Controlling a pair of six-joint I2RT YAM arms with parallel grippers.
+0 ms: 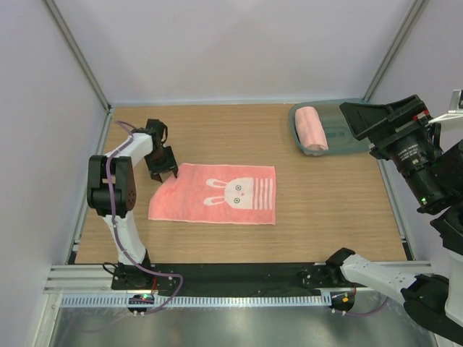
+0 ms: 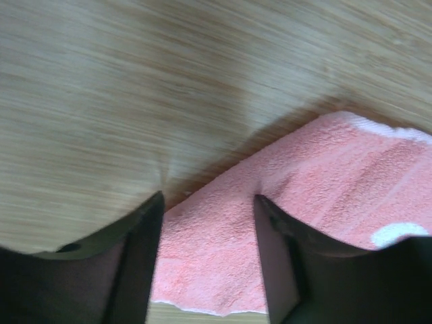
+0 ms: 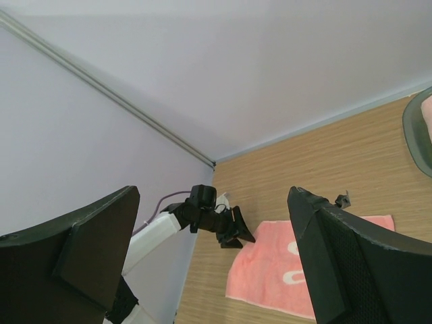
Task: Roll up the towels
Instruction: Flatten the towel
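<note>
Two towels in sight. The flat towel is pink with a rabbit print and stripes, and it lies spread on the table. The rolled towel sits in a grey tray.

Left gripper:
- It is down at one far corner of the flat towel, and the fingers stand partly apart.
- Cloth fills the gap between them and runs on past the finger on the right of the wrist view.
- Bare wood lies ahead of the tips and beside the other finger.
- The pads do not look pressed onto the cloth, so nothing is pinched.
- The towel edge just ahead of the tips throws a dark shadow on the wood. I cannot tell whether the edge is lifted.

Right gripper:
- The fingers are spread wide with nothing between them.
- It is held up off the table. Its wrist view looks out between the fingers at the left arm, with the flat towel lying beyond and below the tips.
- In the top view these fingers overlap the tray's edge, with the rolled towel just beside them. Their height above the tray cannot be judged.

The rolled towel is well apart from the left fingers, on the opposite side of the table.
</note>
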